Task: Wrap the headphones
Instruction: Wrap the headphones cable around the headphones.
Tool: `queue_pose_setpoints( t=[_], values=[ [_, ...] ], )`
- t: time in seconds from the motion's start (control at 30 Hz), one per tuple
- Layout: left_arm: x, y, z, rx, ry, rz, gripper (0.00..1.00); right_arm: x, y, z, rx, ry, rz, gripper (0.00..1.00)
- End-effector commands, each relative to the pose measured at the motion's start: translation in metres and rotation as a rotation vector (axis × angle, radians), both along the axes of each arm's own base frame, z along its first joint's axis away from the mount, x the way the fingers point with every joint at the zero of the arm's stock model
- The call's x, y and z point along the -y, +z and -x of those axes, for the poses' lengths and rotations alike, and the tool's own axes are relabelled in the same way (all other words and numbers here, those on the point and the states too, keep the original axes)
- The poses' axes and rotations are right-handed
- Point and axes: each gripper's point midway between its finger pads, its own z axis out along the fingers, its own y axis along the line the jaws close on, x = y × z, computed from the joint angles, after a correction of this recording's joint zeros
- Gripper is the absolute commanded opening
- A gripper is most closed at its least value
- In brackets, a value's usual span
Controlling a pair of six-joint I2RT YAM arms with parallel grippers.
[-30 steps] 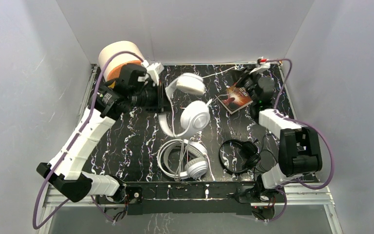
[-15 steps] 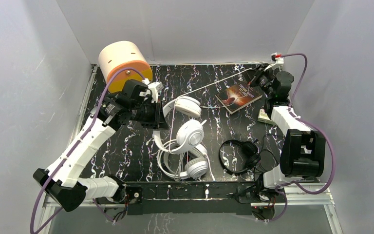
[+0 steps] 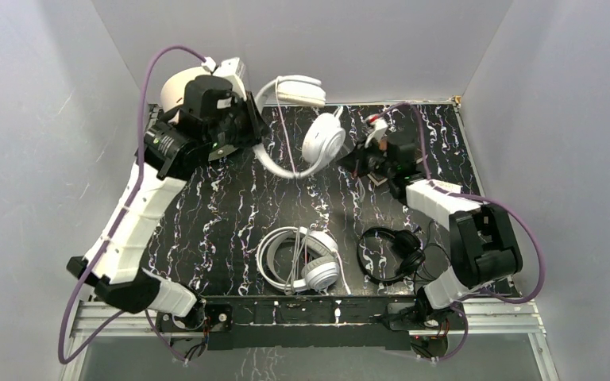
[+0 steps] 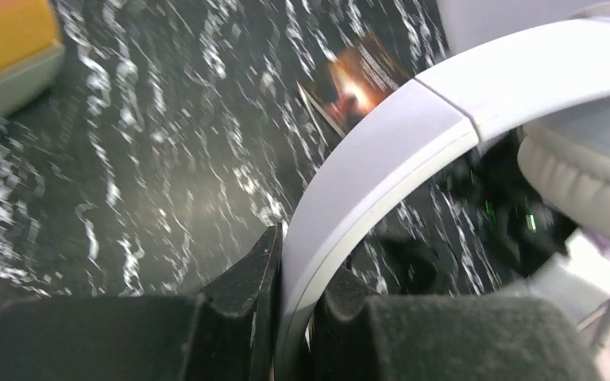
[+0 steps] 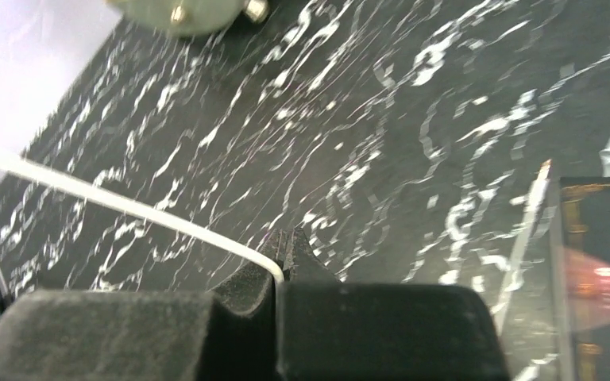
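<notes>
The big white over-ear headphones (image 3: 322, 136) hang in the air over the back of the table. My left gripper (image 3: 251, 119) is shut on their headband (image 4: 413, 127), which runs up between the two black fingers (image 4: 294, 317). Right of the hanging ear cup, my right gripper (image 3: 363, 163) is low over the table and shut on the thin white cord (image 5: 127, 202), which leaves the fingertips (image 5: 284, 254) to the left. A slimmer white pair (image 3: 302, 258) and a small black pair (image 3: 389, 252) lie near the front edge.
An orange and white cylinder (image 3: 176, 86) stands at the back left behind the left arm. A book (image 5: 596, 270) lies under the right wrist, seen too past the headband in the left wrist view (image 4: 353, 79). White walls enclose the black marbled table (image 3: 222, 214).
The left gripper has lifted the big white headphones higher and toward the back. The right gripper has swung from the back right corner to the centre, still pinching the cord.
</notes>
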Motion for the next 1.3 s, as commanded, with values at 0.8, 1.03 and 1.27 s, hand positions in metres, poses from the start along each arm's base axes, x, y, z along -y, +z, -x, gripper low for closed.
queue_pose_setpoints(
  t=[0.8, 1.03, 1.27],
  values=[
    [-0.061, 0.001, -0.163, 0.304, 0.672, -0.268, 0.00, -0.081, -0.004, 0.185, 0.022, 0.352, 0.230, 0.00],
    [-0.057, -0.071, -0.167, 0.199, 0.585, -0.463, 0.00, -0.064, 0.027, 0.202, 0.036, 0.376, 0.298, 0.00],
    [-0.028, -0.139, -0.142, 0.120, 0.320, -0.730, 0.00, -0.044, 0.109, 0.160, 0.282, 0.242, 0.459, 0.00]
  ],
)
